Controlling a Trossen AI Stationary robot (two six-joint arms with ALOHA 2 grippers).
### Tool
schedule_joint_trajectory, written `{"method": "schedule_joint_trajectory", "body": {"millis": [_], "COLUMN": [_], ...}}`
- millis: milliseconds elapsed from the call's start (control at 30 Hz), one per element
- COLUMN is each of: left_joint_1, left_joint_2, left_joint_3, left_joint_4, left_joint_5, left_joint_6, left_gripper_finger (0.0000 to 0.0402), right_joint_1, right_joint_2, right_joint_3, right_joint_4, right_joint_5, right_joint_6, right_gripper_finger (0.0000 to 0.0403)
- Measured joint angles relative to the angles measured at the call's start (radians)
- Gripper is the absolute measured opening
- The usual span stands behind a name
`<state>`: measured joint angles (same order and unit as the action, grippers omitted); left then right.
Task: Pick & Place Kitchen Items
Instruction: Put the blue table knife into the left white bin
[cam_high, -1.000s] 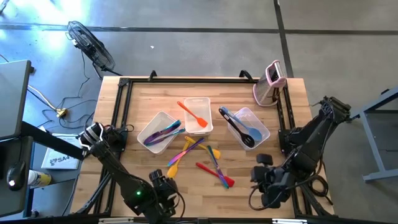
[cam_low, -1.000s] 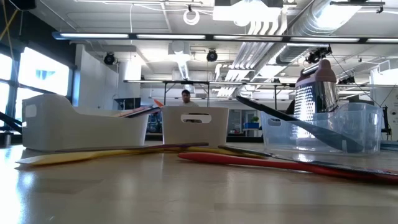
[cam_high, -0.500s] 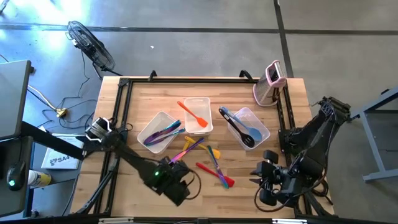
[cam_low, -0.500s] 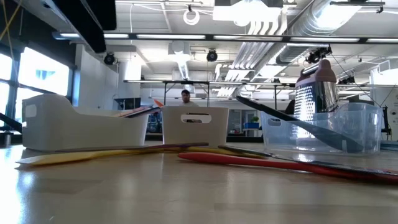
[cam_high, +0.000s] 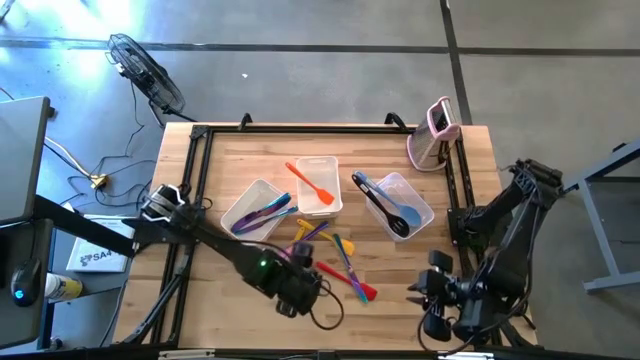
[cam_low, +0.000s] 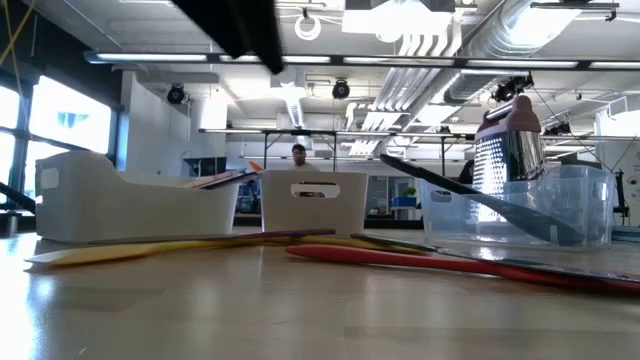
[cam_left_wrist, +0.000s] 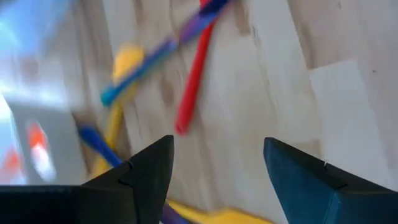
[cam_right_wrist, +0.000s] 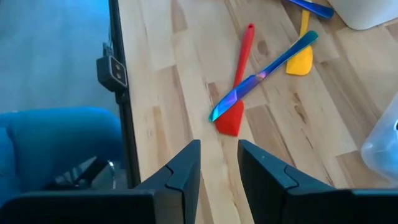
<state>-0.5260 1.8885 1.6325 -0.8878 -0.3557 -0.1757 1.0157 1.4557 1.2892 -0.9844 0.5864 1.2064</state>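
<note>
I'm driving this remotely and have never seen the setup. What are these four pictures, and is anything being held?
Two robot arms work at a wooden table. One picture looks straight down, one sits at table level, and two ride on the wrists. The left hand, fingers apart, hovers over loose utensils: a red spatula, a yellow one and others. The right hand waits at the table's near right edge, narrowly open. Three tubs already hold utensils. Neither hand holds anything.

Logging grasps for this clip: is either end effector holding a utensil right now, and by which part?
Nothing is held. The left end effector hangs open over the loose utensils; the right end effector, near the table's edge, has only a narrow empty gap.
</note>
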Motion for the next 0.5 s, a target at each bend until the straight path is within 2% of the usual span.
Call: {"method": "schedule_joint_trajectory", "body": {"millis": [233, 400, 500], "left_joint_1": [0.061, 0.134, 0.180], "left_joint_2": [0.016, 0.028, 0.033], "left_joint_3": [0.002, 0.001, 0.000], "left_joint_4": [0.146, 0.223, 0.260], "left_joint_5": [-0.021, 0.048, 0.141], "left_joint_6": [0.464, 0.598, 0.616], "left_gripper_finger": [0.0242, 0.0242, 0.0242], "right_joint_1": [-0.001, -0.001, -0.009], "right_joint_2": [0.066, 0.094, 0.101], "right_joint_3": [0.000, 0.000, 0.000], "right_joint_4": [0.002, 0.014, 0.041], "right_joint_5": [0.012, 0.020, 0.028], "right_joint_6": [-0.061, -0.100, -0.111], "right_gripper_finger": [0.0100, 0.0100, 0.0100]}}
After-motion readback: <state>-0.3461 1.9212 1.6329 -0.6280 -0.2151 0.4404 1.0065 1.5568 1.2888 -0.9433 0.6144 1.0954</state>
